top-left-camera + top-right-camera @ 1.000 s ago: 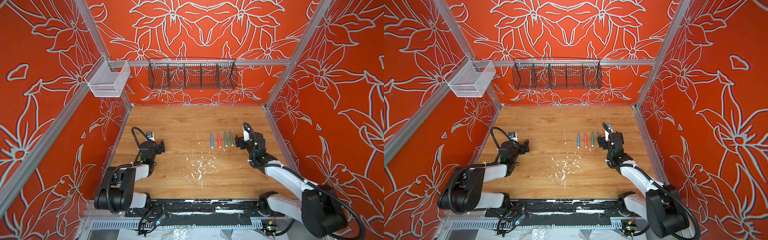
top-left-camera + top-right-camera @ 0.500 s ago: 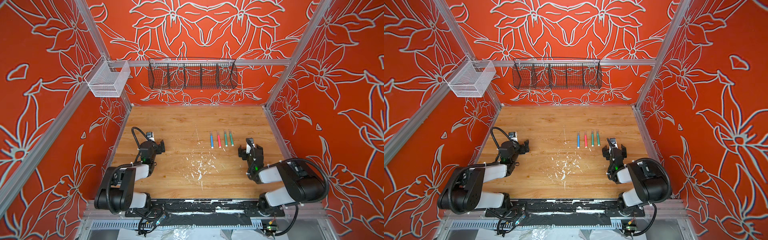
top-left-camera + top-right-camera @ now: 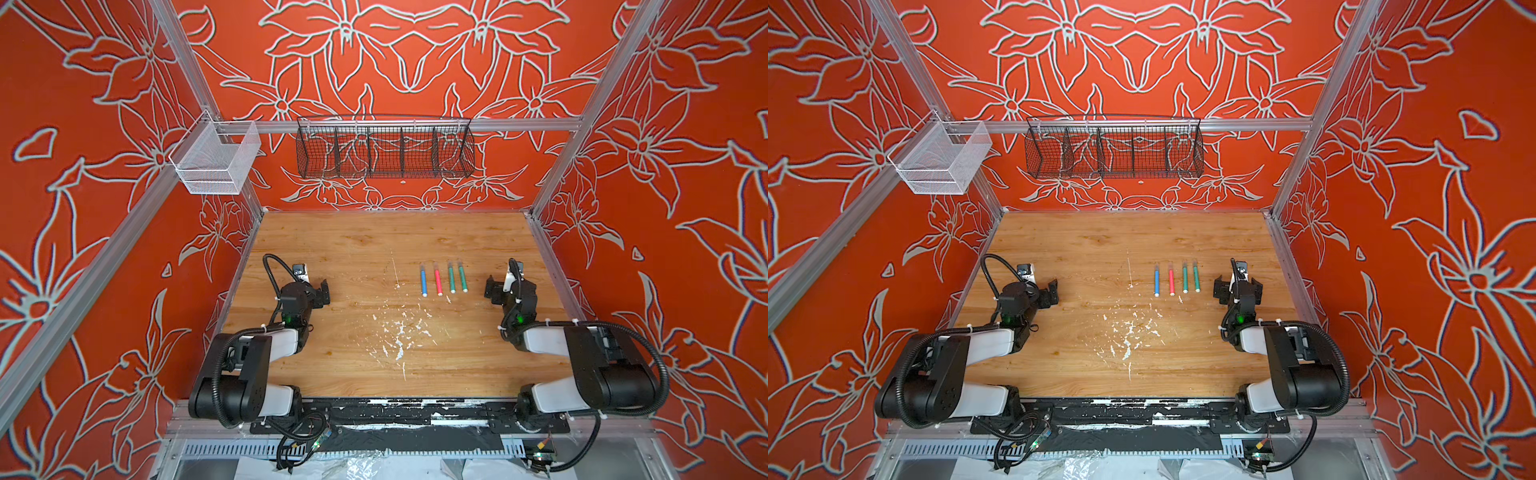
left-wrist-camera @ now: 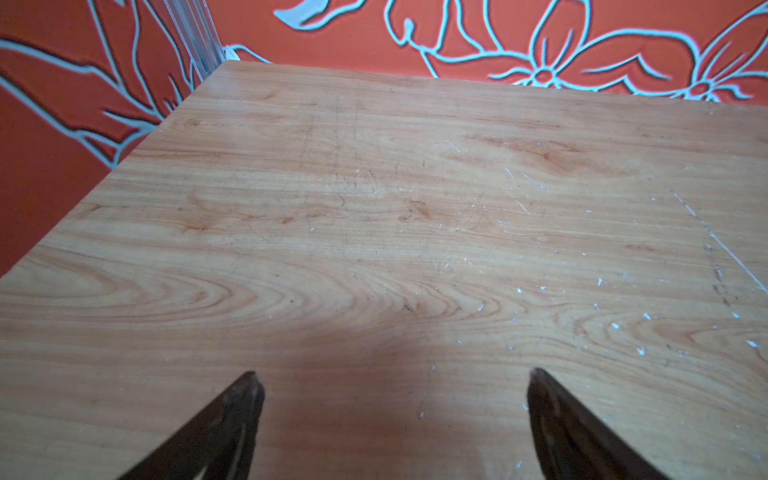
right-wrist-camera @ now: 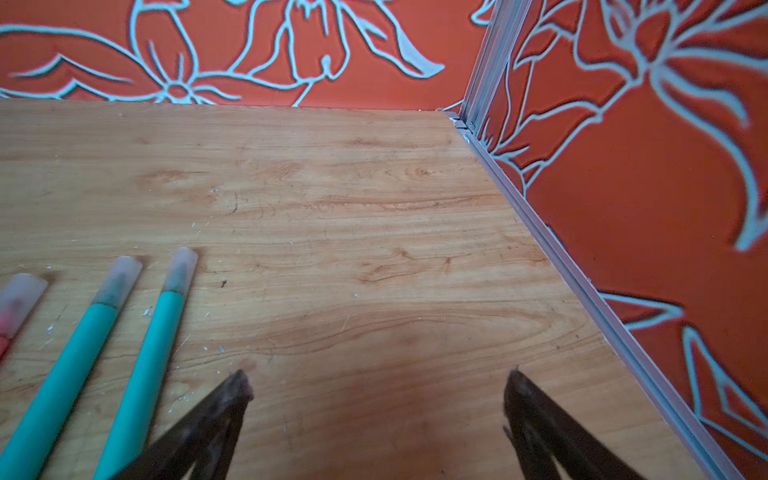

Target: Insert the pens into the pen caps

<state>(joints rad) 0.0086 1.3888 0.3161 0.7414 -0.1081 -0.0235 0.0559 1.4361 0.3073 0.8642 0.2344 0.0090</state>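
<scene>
Top view | left gripper low, jaws apart | right gripper likewise, near pens

Right hand has withdrawn toward 3 o'clock, now apart from the nearest green pen. Its elbow has swung toward 11 o'clock.

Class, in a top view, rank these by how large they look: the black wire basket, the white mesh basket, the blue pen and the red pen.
1. black wire basket
2. white mesh basket
3. blue pen and red pen: they look alike, so no ranking.
The baskets hang nearer the camera, so true sizes stay unsure.
</scene>
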